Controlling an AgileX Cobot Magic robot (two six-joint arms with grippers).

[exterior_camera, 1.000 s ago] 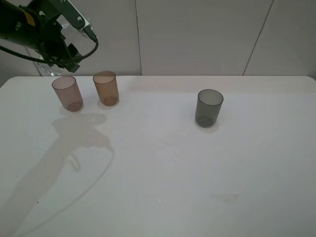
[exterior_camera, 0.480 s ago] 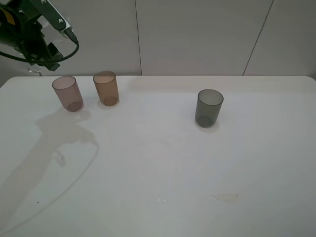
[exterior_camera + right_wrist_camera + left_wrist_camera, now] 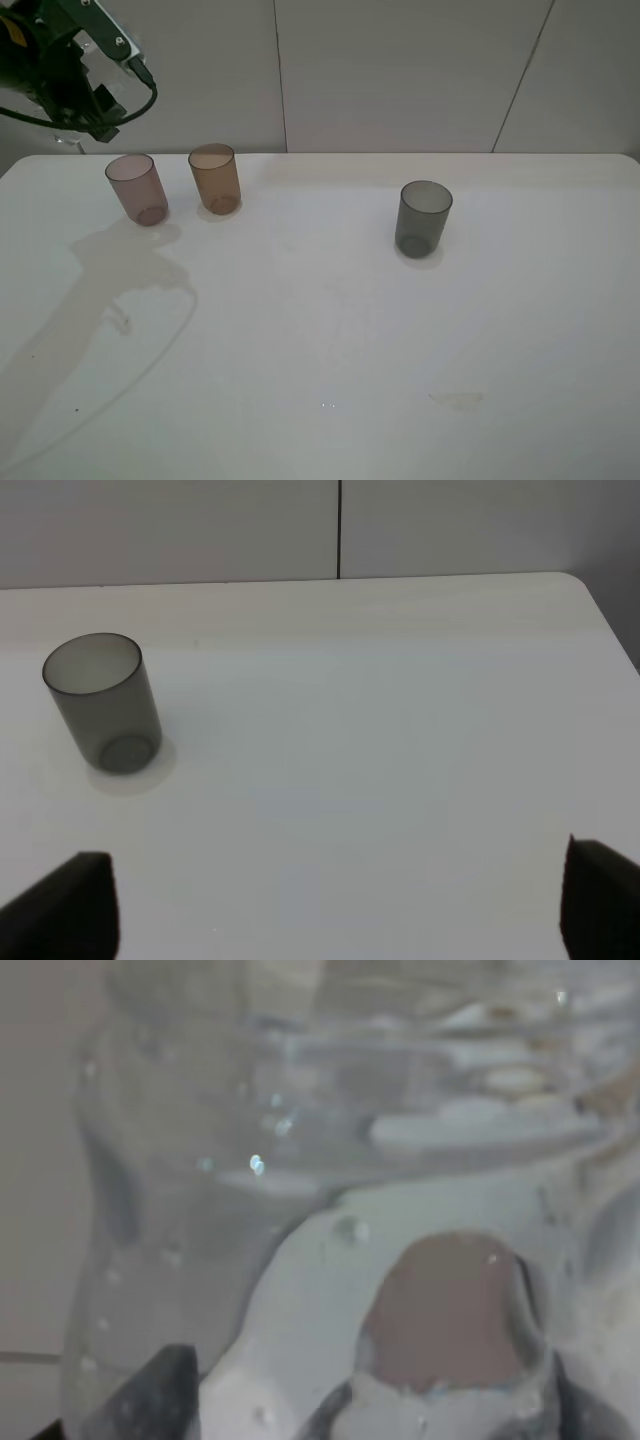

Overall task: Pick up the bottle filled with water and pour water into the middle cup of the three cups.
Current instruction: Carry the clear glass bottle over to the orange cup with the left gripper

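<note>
Nearest, the right tool (image 3: 335,910) looks out over the bare front of the desk (image 3: 330,340), its two dark fingertips spread wide apart with nothing between them. Beyond it stands the smoky grey cup (image 3: 423,218), upright and well apart from the other two. Farther back and to the left, the amber middle cup (image 3: 214,178) and the pink cup (image 3: 136,188) stand upright just beside each other, not touching. Farthest, above the desk's back left corner, the left tool (image 3: 97,126) is clamped on the clear bottle (image 3: 300,1160), which fills the left wrist view with the pink cup showing through it. So the bottle hangs behind and above the pink cup. The middle cup lies to its right and a little toward the front. The left arm is far the nearer and carries the load. The pour, I judge, needs a short carry rightward past the pink cup before tipping. How the bottle's long axis is tilted I cannot tell.
</note>
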